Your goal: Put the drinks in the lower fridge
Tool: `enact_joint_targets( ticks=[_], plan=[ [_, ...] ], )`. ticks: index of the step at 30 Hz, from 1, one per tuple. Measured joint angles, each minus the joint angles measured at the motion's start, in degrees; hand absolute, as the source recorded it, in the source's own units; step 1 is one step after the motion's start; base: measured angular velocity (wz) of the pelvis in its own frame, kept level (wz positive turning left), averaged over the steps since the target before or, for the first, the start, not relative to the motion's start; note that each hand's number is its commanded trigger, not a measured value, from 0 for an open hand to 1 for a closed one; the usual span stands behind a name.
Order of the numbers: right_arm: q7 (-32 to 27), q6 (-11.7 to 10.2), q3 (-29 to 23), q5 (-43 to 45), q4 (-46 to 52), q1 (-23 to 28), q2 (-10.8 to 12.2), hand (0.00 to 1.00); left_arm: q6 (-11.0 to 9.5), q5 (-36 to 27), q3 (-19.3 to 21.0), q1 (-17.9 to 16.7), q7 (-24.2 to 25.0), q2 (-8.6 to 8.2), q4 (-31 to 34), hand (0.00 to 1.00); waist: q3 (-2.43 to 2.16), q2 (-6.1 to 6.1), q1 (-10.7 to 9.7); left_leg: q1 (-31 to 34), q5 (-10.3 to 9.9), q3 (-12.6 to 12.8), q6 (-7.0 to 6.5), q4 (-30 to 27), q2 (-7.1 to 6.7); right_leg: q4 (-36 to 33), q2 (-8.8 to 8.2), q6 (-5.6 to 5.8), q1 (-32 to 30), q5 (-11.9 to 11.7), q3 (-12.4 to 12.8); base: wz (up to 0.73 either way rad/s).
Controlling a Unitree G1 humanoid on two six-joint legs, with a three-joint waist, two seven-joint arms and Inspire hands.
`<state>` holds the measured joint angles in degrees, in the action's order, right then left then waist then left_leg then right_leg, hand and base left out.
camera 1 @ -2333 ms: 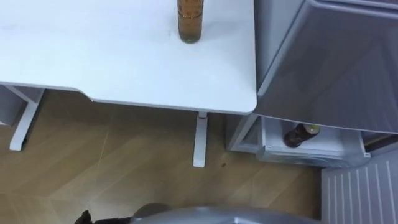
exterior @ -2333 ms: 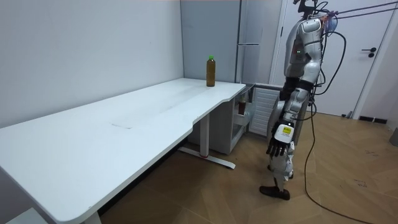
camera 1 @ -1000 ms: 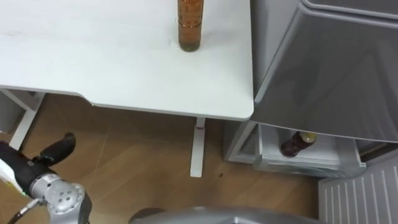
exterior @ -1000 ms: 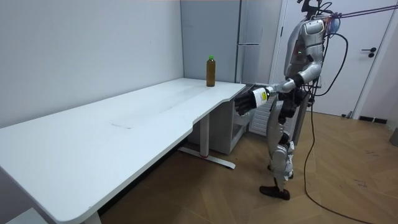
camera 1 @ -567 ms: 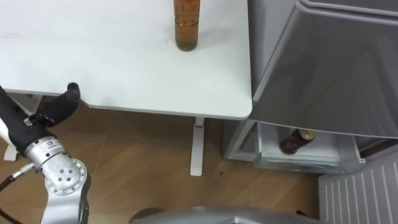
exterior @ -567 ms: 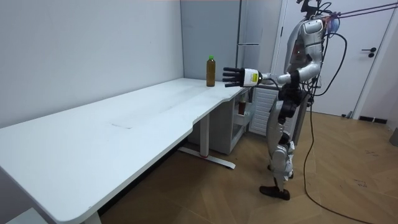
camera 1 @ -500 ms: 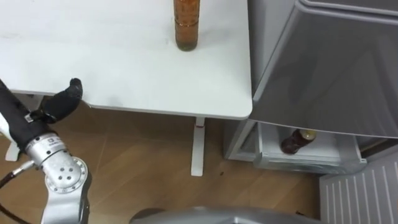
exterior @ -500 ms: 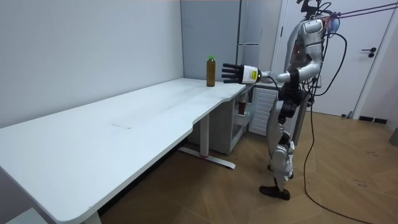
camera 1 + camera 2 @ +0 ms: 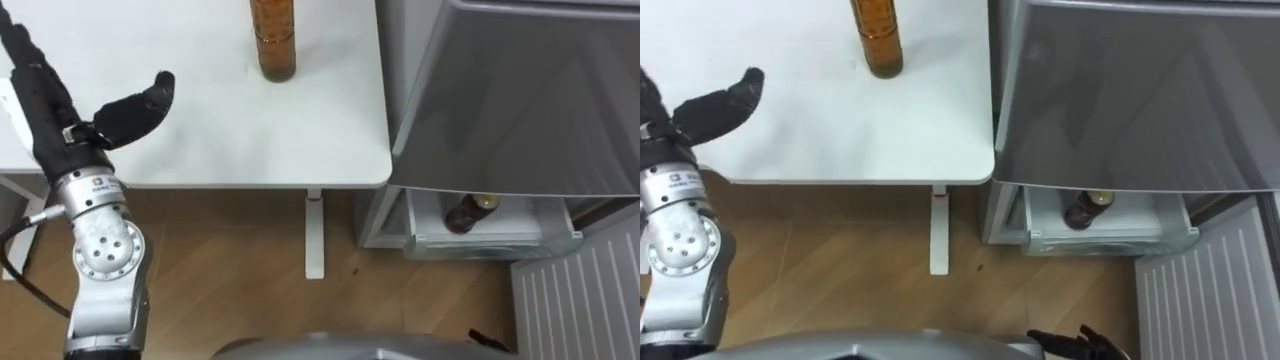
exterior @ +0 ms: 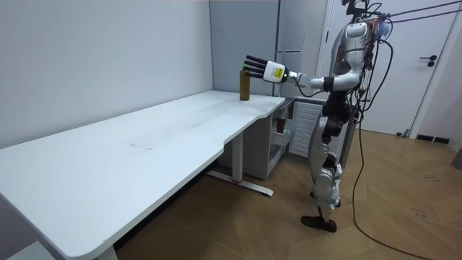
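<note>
So the robot's left hand (image 9: 55,110) is up over the white tabletop (image 9: 200,150), wide open: fingers straight, thumb stuck out to the side, nothing in it. The right hand (image 9: 1075,343) just pokes in at the bottom edge of the right eye view, and I can't tell what it's doing.

Beyond the left hand and off to its right stands the tall amber drink bottle with a green cap (image 10: 245,81), upright near the tabletop's far corner next to the fridge. The hand is near it but not touching. From the room view the hand sits about level with the cap.

Past the tabletop edge is the big grey fridge (image 9: 520,100). Its lower fridge compartment (image 9: 500,242) is open, with a dark bottle with a yellowish cap (image 9: 465,212) already lying inside.

My take on handling: the drink bottle looks full, so expect some weight, and the sides look smooth and probably a bit slick. It's tall and narrow, so a nudge high up could tip it over. I'd wrap around the middle of the body, thumb on one side and fingers on the other, rather than go for the cap or the neck. A firm squeeze should be fine if it's plastic, though I can't say for sure what it's made of.
</note>
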<state>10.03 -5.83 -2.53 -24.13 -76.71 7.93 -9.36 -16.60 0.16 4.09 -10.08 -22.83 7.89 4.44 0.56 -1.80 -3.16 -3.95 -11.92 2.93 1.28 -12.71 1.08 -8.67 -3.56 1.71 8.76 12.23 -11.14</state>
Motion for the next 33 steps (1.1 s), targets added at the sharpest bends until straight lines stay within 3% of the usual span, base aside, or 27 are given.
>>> enact_joint_targets(
  ticks=[5,9,12,20,24,29,33],
  plan=[
    [0.17,0.37,-1.07,0.96,-0.92,-0.3,-0.15,0.0,0.74,-0.61,-2.49,0.57,3.42,0.45,-1.61,0.0,0.07,0.06,-1.31,-0.91,0.0,1.66,0.0,0.31,0.25,-0.12,0.09,-0.05,-0.11,-0.04,1.77,-0.17],
    [-0.07,0.58,-1.28,0.98,-1.05,0.05,-0.17,0.0,3.88,-2.01,-3.5,0.86,7.38,0.46,-4.19,0.0,-0.03,0.35,-2.0,-0.96,0.0,2.27,-0.01,0.56,0.38,-0.31,0.25,-0.1,-0.75,-0.19,2.8,-0.11],
    [-0.71,1.55,-1.43,1.3,-1.43,0.02,-0.23,0.0,5.03,-5.44,-3.48,0.86,9.06,0.5,-4.43,0.0,-0.04,0.2,-2.22,-1.52,0.0,2.92,-0.01,1.1,0.48,-0.5,0.33,-0.1,-0.86,-0.25,3.53,-0.13],
    [-1.85,1.73,-2.25,2.04,-1.48,0.71,-0.24,0.0,5.52,-9.65,-2.76,4.15,12.4,0.6,-6.41,0.0,0.18,0.27,-2.82,-1.85,0.0,3.44,-0.01,1.21,0.64,-1.09,0.5,-0.16,-0.9,-0.29,4.16,-0.03],
    [-1.97,1.73,-3.68,4.22,-1.38,0.99,-0.24,0.0,5.57,-10.2,-2.53,5.48,14.03,0.59,-9.55,0.0,0.34,0.38,-2.94,-2.64,0.0,4.44,-0.01,1.39,0.77,-1.17,0.68,-0.19,-0.81,-0.3,5.68,-0.13],
    [-3.07,2.34,-4.48,6.75,-0.64,1.11,-0.16,0.0,6.38,-18.64,-1.57,8.07,14.78,0.76,-12.74,0.0,0.13,0.66,-3.17,-2.9,0.01,4.79,-0.03,2.0,0.76,-1.32,0.85,-0.19,-1.34,-0.3,7.05,-0.08],
    [-4.51,4.75,-4.51,9.17,-0.7,1.31,-0.24,0.0,9.11,-25.66,-1.49,9.02,14.71,1.88,-14.85,0.0,0.11,0.8,-3.82,-3.01,0.01,5.14,-0.02,2.01,0.77,-2.01,0.97,-0.19,-1.62,-0.3,7.89,-0.05]
  ],
)
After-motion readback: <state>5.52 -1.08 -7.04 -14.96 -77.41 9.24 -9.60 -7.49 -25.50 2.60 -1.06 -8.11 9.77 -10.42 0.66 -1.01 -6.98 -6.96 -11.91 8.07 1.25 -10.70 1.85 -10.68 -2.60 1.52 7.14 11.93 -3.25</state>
